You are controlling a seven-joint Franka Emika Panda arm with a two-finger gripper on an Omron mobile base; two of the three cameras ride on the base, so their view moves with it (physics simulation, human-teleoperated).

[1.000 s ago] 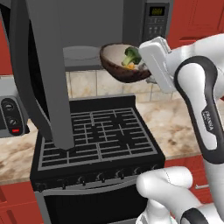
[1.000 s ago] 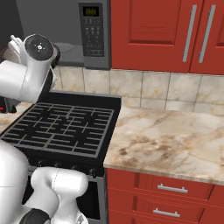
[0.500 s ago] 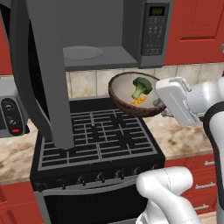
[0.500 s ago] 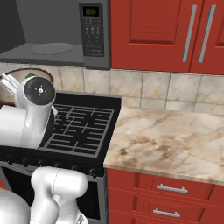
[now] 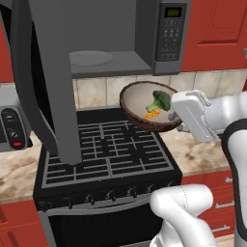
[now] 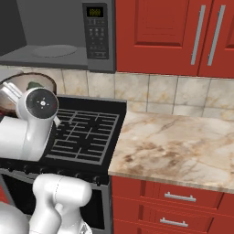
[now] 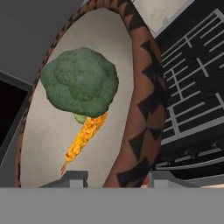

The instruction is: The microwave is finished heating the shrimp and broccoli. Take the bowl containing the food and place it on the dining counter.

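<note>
Above black stove grates (image 5: pixel 106 154) | dark-brown wooden bowl (image 5: pixel 144 103) tilted, jaws of gripper (image 5: pixel 179 116) clamped on rim | green broccoli (image 5: pixel 159 100), orange shrimp (image 5: pixel 152 115) inside | out of open dark-grey microwave (image 5: pixel 120 38) | beige marbled dining counter (image 6: pixel 183 146) placement left

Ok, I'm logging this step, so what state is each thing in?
microwave: door swung open, nothing inside but its turntable.
bowl: clamped at its rim by the gripper, tilted, above the stove.
broccoli: inside the bowl.
shrimp: inside the bowl, beside the broccoli.
</note>
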